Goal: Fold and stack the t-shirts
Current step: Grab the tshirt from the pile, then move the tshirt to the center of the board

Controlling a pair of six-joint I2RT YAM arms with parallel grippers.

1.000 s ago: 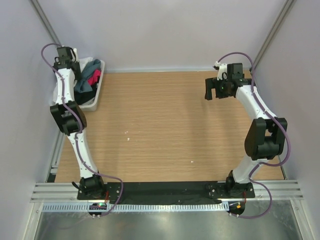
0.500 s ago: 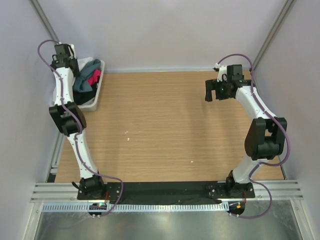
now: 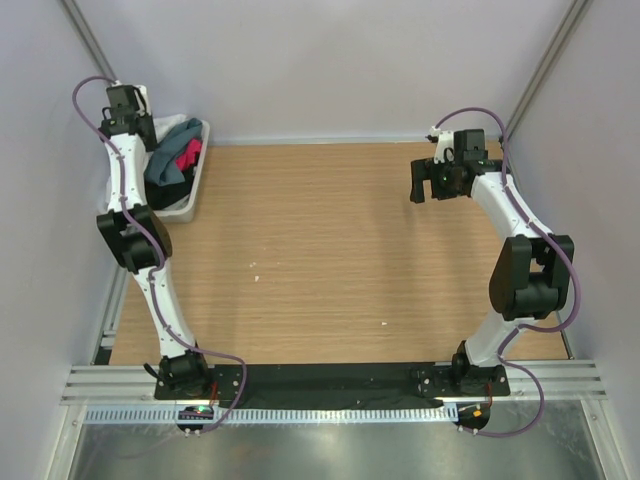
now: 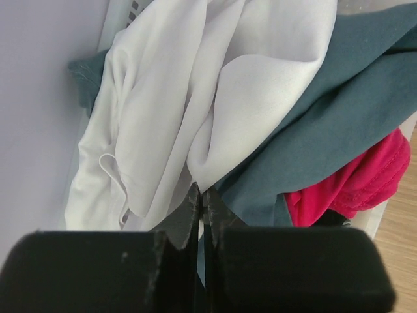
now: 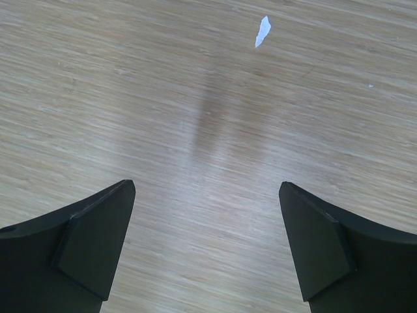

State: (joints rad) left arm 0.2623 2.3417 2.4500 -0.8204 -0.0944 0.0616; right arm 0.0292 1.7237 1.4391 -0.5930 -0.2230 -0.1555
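My left gripper (image 4: 201, 195) is shut on a fold of the white t-shirt (image 4: 195, 85), over the basket at the far left. The white shirt hangs from the jaws and lies over a grey-teal t-shirt (image 4: 339, 104) and a pink-red t-shirt (image 4: 365, 176). In the top view the left gripper (image 3: 125, 105) is high by the left wall, with the grey-teal shirt (image 3: 168, 160) and the pink-red shirt (image 3: 188, 155) in the basket below it. My right gripper (image 3: 418, 185) is open and empty above the bare table at the far right (image 5: 207, 195).
The white plastic basket (image 3: 195, 185) stands in the table's far left corner against the wall. The wooden table (image 3: 330, 250) carries small white specks (image 3: 255, 266), one seen in the right wrist view (image 5: 262, 30). Grey walls close in on three sides.
My left gripper has moved up a little above the basket and has just shut on the white shirt. The right arm has barely moved.
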